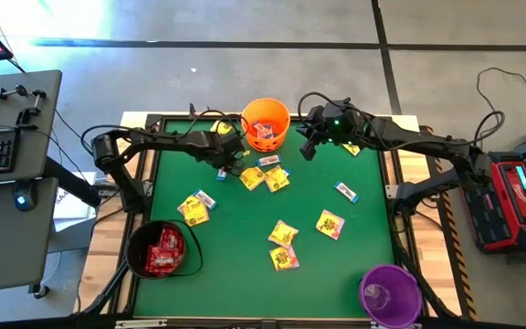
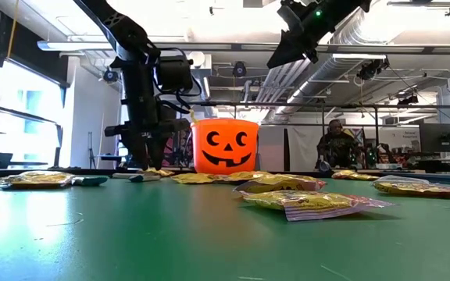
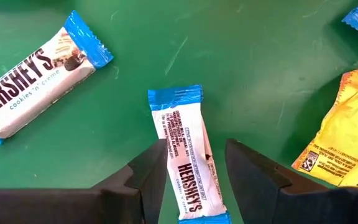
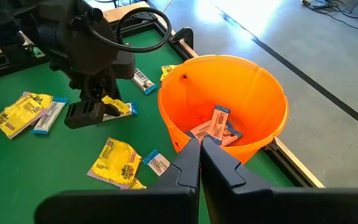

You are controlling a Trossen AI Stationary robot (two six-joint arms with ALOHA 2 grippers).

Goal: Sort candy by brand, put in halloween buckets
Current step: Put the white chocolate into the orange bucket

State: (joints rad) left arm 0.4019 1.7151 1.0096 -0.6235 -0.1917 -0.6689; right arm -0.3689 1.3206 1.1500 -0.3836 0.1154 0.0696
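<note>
White-and-blue packet (image 3: 188,158) lies flat on green table (image 1: 245,274), directly between fingers of left gripper (image 3: 194,171), just beside orange bucket (image 1: 266,123). Packet's long axis runs fore-aft along fingers, so jaws straddle its narrow width. Jaws parted, nothing gripped yet; judged ready to close. Right gripper (image 4: 201,155) clenched, empty, hovers high over table to right of orange bucket. Left arm clearly nearer. Second like packet (image 3: 33,84) lies apart.

Left gripper (image 3: 196,171) is sitting low over the green table (image 3: 253,68), fingers spread either side of a Hershey's bar (image 3: 188,158). Another Hershey's cookies 'n' creme bar (image 3: 36,81) is lying off beyond one finger, a yellow packet (image 3: 347,137) beyond the other.
</note>
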